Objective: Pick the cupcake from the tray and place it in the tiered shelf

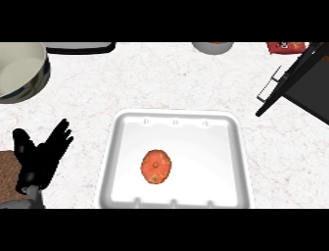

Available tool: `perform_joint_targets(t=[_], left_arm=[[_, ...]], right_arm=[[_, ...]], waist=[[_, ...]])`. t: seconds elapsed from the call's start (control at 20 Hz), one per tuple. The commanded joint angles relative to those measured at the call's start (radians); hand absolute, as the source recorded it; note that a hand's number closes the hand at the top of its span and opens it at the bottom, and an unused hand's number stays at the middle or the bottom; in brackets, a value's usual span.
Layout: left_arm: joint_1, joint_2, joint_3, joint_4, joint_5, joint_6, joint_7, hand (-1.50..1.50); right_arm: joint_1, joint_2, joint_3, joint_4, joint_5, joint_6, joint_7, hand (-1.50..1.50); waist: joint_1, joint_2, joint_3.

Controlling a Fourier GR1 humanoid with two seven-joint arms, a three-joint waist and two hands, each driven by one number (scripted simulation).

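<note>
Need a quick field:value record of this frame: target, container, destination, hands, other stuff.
target: cupcake, orange top, lying in the tray, untouched
container: white tray, centre front of counter
destination: black tiered shelf, upper right, partly cut off
left hand: left hand, open, fingers up, resting left of the tray
right hand: barely in view, at the lower right edge
other: large bowl, upper left

One white tray (175,122) sits on the counter, holding one orange cupcake (157,166). One black tiered shelf (308,81) stands at the right edge. One large pale bowl (8,71) is at the upper left. One black hand (43,152) shows at the lower left. One small red item (286,46) lies at the top right.
</note>
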Motion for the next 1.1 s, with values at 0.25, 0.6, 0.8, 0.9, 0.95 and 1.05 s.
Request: perform_joint_targets(t=[0.25, 0.6, 0.8, 0.9, 0.95, 1.05], left_arm=[[-0.007, -0.009, 0.007, 0.011, 0.001, -0.01, 0.003, 0.0], [-0.036, -0.019, 0.012, 0.025, 0.004, -0.021, 0.029, 0.0], [-0.038, -0.015, 0.039, 0.082, 0.004, -0.035, -0.012, 0.0], [-0.024, -0.023, 0.012, 0.027, -0.022, -0.019, 0.004, 0.0], [-0.06, -0.023, 0.025, 0.079, -0.025, -0.015, 0.007, 0.0], [-0.075, -0.047, 0.021, 0.133, -0.038, -0.009, -0.05, 0.0]], right_arm=[[-0.074, -0.124, -0.138, 0.174, -0.108, 0.172, 0.012, 1.5], [-0.011, -0.219, -0.162, 0.391, -0.122, 0.041, -0.176, 1.5], [0.032, -0.236, -0.167, 0.372, -0.143, 0.02, -0.186, 1.5], [-0.02, -0.262, -0.156, 0.554, -0.108, -0.096, -0.243, 1.5], [0.043, -0.254, -0.148, 0.437, -0.136, -0.032, -0.221, 1.5], [0.048, -0.289, -0.162, 0.582, -0.117, -0.14, -0.325, 1.5]], waist=[[0.006, 0.004, -0.002], [0.012, 0.008, -0.001], [0.008, 0.007, -0.002], [0.019, 0.01, -0.001], [0.009, 0.007, -0.001], [0.012, 0.011, -0.001]])
